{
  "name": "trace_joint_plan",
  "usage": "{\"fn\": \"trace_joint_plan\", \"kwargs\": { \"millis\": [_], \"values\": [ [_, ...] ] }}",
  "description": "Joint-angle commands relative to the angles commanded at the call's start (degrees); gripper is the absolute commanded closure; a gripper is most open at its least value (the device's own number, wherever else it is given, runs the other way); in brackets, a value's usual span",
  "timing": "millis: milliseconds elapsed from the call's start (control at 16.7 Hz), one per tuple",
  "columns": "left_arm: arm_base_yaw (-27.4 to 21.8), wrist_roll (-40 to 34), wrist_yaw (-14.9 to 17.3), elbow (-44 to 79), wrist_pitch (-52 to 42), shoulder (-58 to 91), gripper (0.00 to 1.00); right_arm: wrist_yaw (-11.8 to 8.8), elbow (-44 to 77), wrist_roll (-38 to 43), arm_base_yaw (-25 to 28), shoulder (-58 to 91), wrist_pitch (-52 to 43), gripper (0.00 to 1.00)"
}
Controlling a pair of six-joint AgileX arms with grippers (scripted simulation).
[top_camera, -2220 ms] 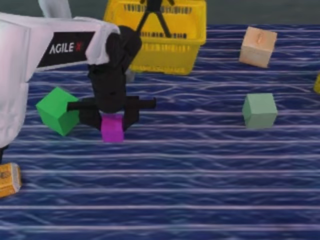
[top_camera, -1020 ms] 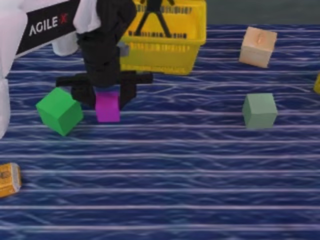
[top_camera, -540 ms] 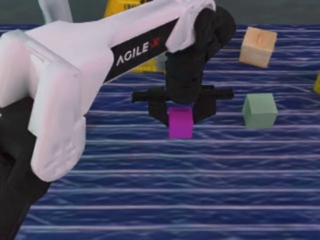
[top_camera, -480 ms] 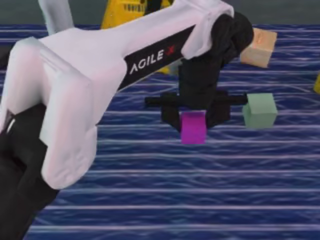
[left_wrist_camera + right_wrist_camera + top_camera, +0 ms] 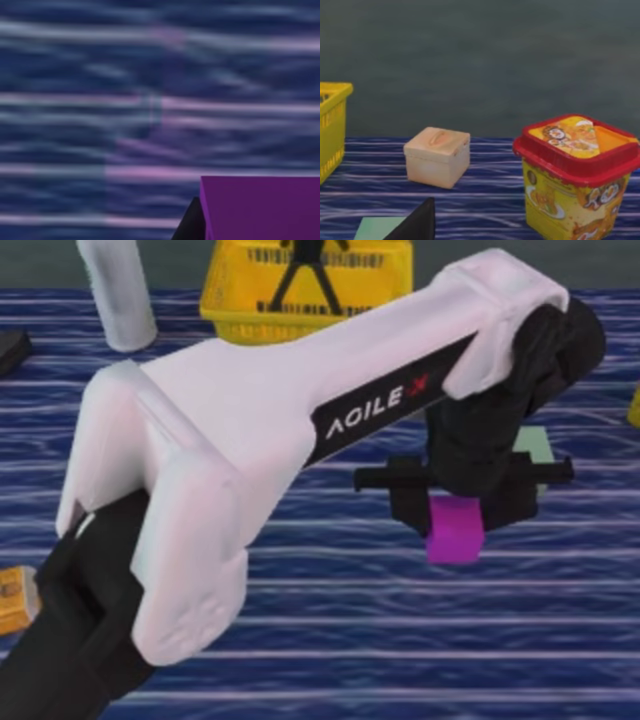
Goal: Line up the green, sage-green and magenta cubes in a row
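My left gripper [image 5: 455, 510] is shut on the small magenta cube [image 5: 455, 538], holding it over the blue cloth right of centre. In the left wrist view the magenta cube [image 5: 260, 207] fills the corner beside one dark fingertip [image 5: 192, 226]. Only a corner of the sage-green cube [image 5: 536, 444] shows, just behind the gripper and to its right; its edge also appears in the right wrist view as a pale sage-green cube [image 5: 377, 227]. The green cube is hidden under my left arm. My right gripper [image 5: 420, 225] is out of the top view.
A yellow basket [image 5: 300, 295] stands at the back, with a white cylinder [image 5: 118, 300] to its left. An orange-yellow pack [image 5: 15, 600] lies at the left edge. The right wrist view shows a peach box [image 5: 437, 156] and a red-lidded yellow tub [image 5: 575, 175].
My left arm has carried the magenta cube from beside the green cube rightward across the table to just in front of the sage-green cube. The arm now covers the green cube.
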Motion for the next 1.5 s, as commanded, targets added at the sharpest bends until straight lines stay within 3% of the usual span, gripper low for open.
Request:
{"fn": "trace_joint_plan", "kwargs": {
  "millis": [540, 840, 1500],
  "values": [
    [-0.18, -0.23, -0.01, -14.07, 14.37, 0.47, 1.00, 0.00, 0.00, 0.00, 0.00, 0.00, 0.00, 0.00],
    [-0.28, -0.26, -0.04, -15.16, 15.46, 0.58, 1.00, 0.00, 0.00, 0.00, 0.00, 0.00, 0.00, 0.00],
    [-0.28, -0.26, -0.04, -15.16, 15.46, 0.58, 0.17, 0.00, 0.00, 0.00, 0.00, 0.00, 0.00, 0.00]
  ]
}}
